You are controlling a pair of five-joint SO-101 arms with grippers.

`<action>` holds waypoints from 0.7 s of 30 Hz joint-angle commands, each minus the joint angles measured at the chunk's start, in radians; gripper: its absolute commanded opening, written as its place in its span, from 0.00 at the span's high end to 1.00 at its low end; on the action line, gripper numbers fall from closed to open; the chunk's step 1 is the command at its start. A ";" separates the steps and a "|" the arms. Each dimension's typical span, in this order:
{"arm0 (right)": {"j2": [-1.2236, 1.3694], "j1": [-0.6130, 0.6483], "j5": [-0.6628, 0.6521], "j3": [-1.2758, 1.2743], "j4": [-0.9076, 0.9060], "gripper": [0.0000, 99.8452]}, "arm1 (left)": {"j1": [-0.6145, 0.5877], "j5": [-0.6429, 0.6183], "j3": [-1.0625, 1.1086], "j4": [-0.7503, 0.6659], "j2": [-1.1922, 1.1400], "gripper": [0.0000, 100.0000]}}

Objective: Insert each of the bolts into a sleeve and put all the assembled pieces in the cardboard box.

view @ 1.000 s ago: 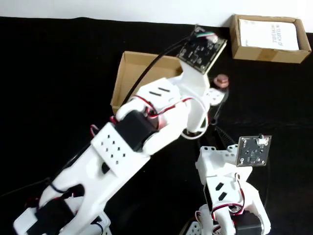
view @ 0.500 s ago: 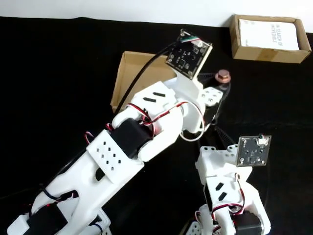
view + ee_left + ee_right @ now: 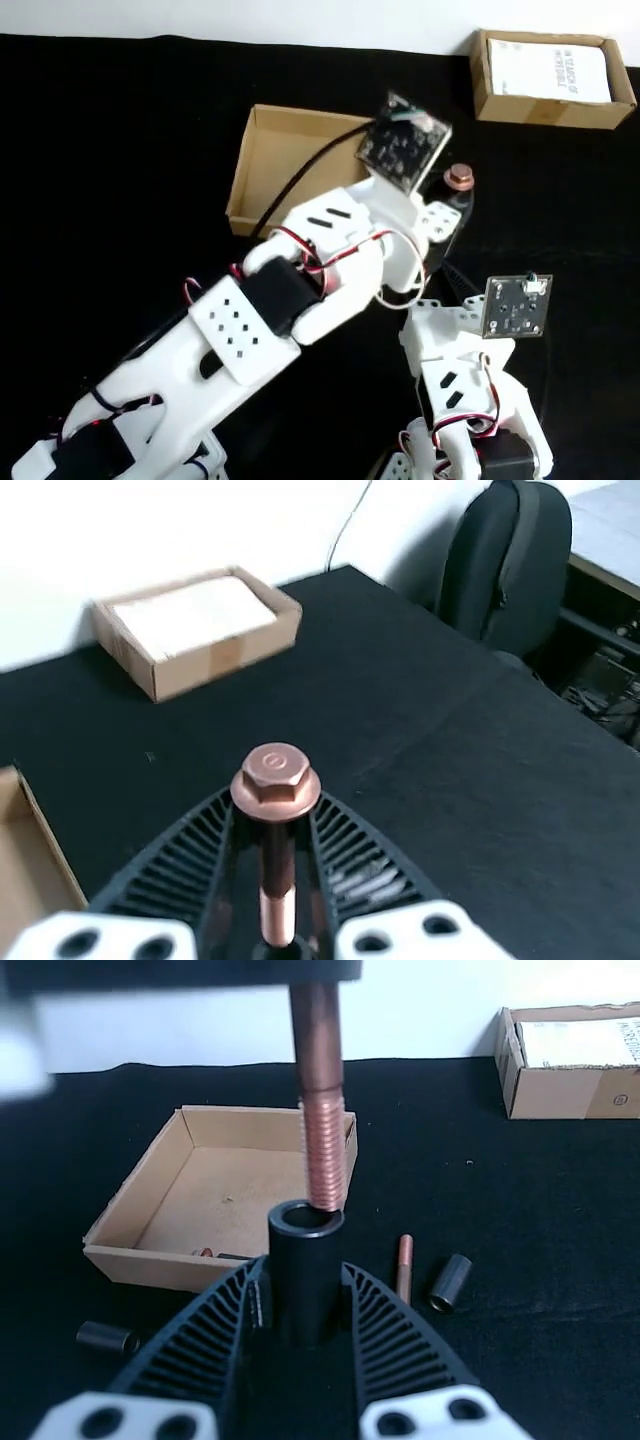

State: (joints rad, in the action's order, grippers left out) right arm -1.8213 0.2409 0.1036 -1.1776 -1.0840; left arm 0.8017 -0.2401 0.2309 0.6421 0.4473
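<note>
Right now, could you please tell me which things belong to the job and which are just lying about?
Job: copper hex bolt, left gripper; black cylindrical sleeve, right gripper; open cardboard box; loose copper bolt; two loose black sleeves.
Lying about: cardboard box holding white paper; black chair.

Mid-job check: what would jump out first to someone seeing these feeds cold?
The copper hex-head bolt hangs upright in the left end effector, its threaded tip at the mouth of the black cylindrical sleeve gripped by the right end effector. Beyond them sits the open brown cardboard box.
</note>
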 commanded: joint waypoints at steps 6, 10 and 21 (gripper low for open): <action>-0.004 0.002 0.002 0.045 0.004 0.99 | 0.021 -0.052 -0.002 -0.015 0.033 0.99; -0.004 0.002 0.002 0.044 0.005 0.99 | 0.021 -0.052 0.007 -0.014 0.059 0.99; 0.001 0.001 0.002 0.041 0.059 0.99 | 0.021 -0.052 0.056 -0.012 0.113 0.99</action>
State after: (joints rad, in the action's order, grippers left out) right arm -1.8259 0.2378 0.1036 -1.1761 -1.0625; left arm 0.8063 -0.2846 0.2908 0.6421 0.5163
